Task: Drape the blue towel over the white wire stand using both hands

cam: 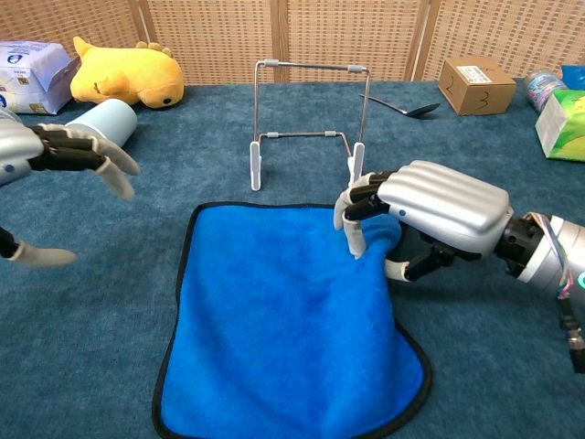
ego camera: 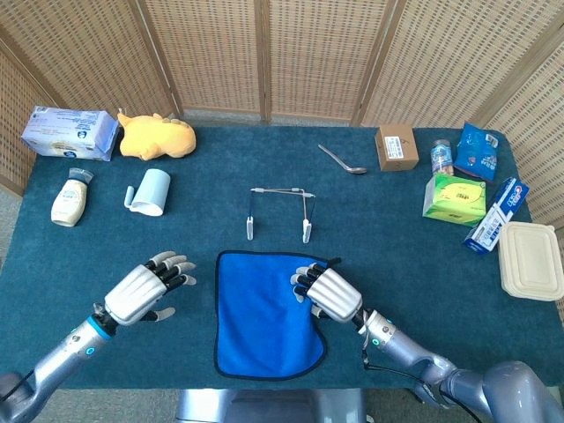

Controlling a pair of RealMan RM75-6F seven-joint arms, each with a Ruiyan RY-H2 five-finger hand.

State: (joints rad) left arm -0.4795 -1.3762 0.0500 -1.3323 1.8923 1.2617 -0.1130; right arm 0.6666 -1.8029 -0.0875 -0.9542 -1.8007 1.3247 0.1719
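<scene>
The blue towel [ego camera: 260,313] [cam: 274,329] lies flat on the dark blue table, just in front of the white wire stand [ego camera: 278,190] [cam: 311,65], which stands upright. My right hand [ego camera: 328,293] [cam: 439,210] sits at the towel's right edge near its far corner. Its fingers curl over the cloth and bunch it up against the thumb. My left hand [ego camera: 145,289] [cam: 64,151] hovers left of the towel with its fingers spread and holds nothing; a gap of table separates it from the towel's left edge.
A pale blue cup [ego camera: 152,190] [cam: 99,128] lies on its side at the left, behind the left hand. Further back are a yellow plush [ego camera: 157,137], a lotion bottle [ego camera: 69,198] and a wipes pack [ego camera: 69,132]. A spoon [ego camera: 342,160], cardboard box [ego camera: 396,147] and green box [ego camera: 454,198] sit at the right.
</scene>
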